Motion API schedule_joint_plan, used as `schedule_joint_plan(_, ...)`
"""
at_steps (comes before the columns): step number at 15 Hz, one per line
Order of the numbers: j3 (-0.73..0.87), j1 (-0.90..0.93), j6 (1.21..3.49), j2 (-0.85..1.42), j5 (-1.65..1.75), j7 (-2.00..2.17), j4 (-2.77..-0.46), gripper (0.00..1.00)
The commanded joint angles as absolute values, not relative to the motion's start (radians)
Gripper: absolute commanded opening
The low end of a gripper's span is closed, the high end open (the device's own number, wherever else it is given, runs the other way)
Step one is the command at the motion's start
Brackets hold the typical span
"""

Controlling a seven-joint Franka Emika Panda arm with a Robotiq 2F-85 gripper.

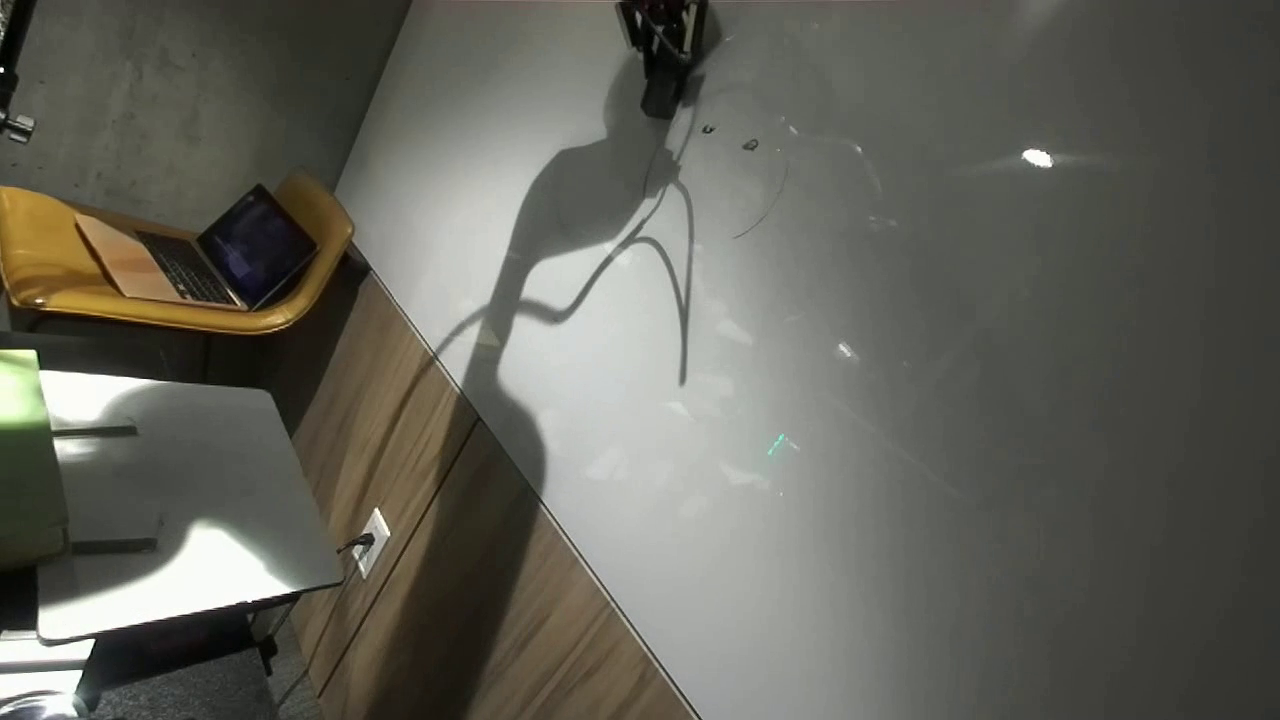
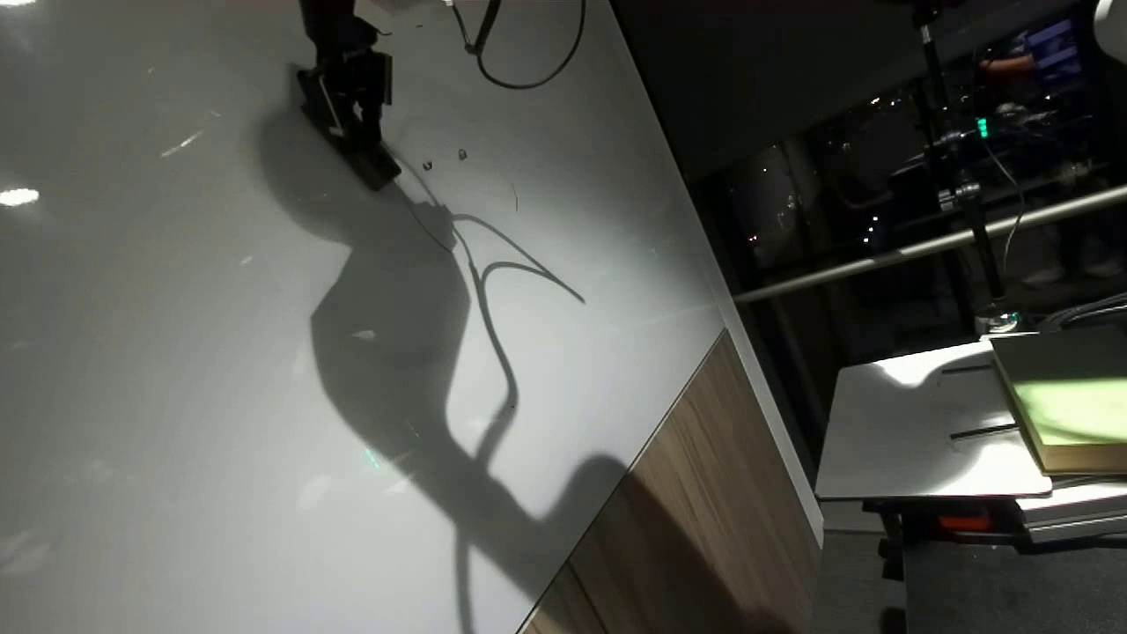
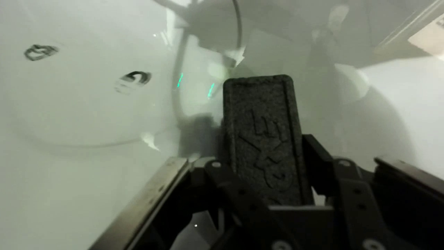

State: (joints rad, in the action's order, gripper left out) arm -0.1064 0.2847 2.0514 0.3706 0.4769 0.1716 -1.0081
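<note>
My gripper [image 3: 269, 156] is shut on a dark grey oblong block [image 3: 263, 114] like a felt board eraser, with lines scored in its face. The gripper shows at the top of both exterior views [image 1: 665, 30] [image 2: 357, 101], with the block [image 1: 662, 95] [image 2: 377, 165] at its lower end. It is close over a glossy whiteboard [image 1: 900, 450]; I cannot tell whether the block touches it. Beside the block are two small black scribbles, one nearer [image 3: 138, 78] and one farther [image 3: 41, 52]. A thin faint curved line [image 1: 770, 210] lies below them in an exterior view.
The arm's shadow falls across the whiteboard. A wood panel [image 1: 400, 420] with a socket [image 1: 372, 542] borders it. A yellow chair [image 1: 200, 318] holds an open laptop [image 1: 258, 245]. A white table [image 1: 200, 450] carries a green-lit box [image 2: 1079, 405]. A cable [image 2: 528, 86] hangs near the arm.
</note>
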Motion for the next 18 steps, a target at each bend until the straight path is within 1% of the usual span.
schedule_joint_plan(1,-0.105,0.28,2.05,0.454,0.462,0.152,-0.918,0.28)
schedule_joint_plan(8,-0.083,0.253,2.068,0.44,0.484,0.143,-0.951,0.28)
schedule_joint_plan(18,0.024,0.052,2.097,0.311,0.481,0.149,-1.125,0.28)
